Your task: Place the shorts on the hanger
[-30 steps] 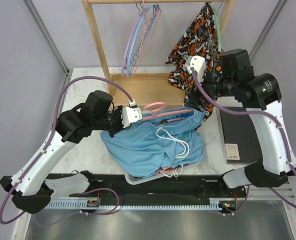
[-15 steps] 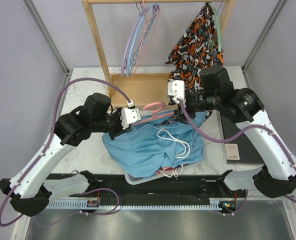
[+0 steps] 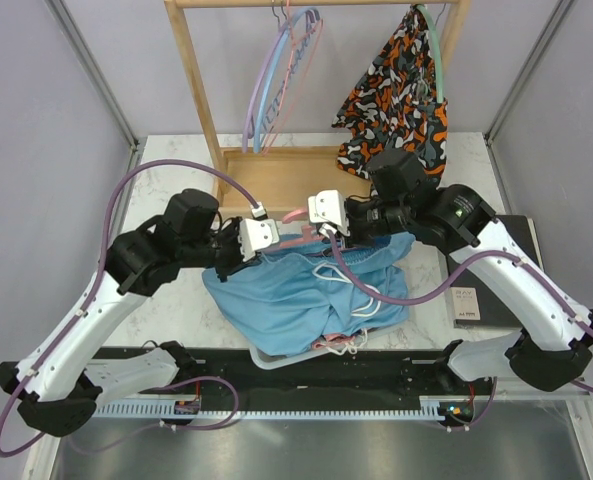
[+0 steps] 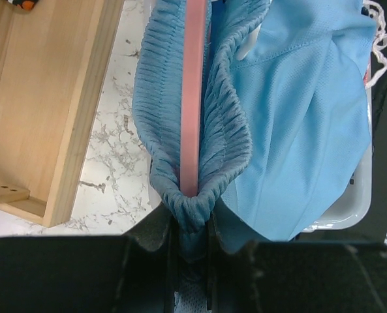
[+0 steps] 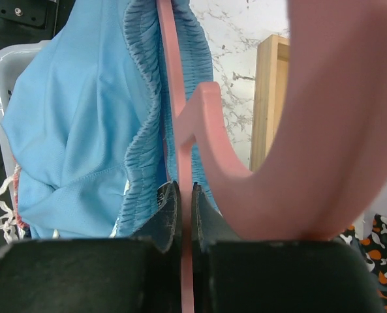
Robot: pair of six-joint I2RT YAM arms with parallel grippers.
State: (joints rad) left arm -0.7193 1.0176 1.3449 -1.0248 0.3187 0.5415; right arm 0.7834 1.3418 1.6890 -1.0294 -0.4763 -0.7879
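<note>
Item: shorts (image 3: 306, 295), sky-blue, waistband threaded along pink hanger (image 4: 193, 98), body draped over bench (image 3: 176, 170) between the arms. Holding: left gripper (image 4: 190, 225) nearly closed, pinching waistband end; right gripper (image 5: 185, 192) clamped tight on hanger bar below hook.

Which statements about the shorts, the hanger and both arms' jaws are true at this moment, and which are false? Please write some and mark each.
1. The pink hanger runs inside the waistband of the blue shorts. True.
2. The right arm has its jaws shut on the hanger. True.
3. The left arm has nothing in its jaws. False: they pinch the waistband's end.
4. A patterned garment hangs on the wooden rack. True.
5. The shorts hang on that rack too. False: they lie low over the table, between the arms.
6. The hanger's hook points toward the arm bases. False: it points toward the rack.
</note>
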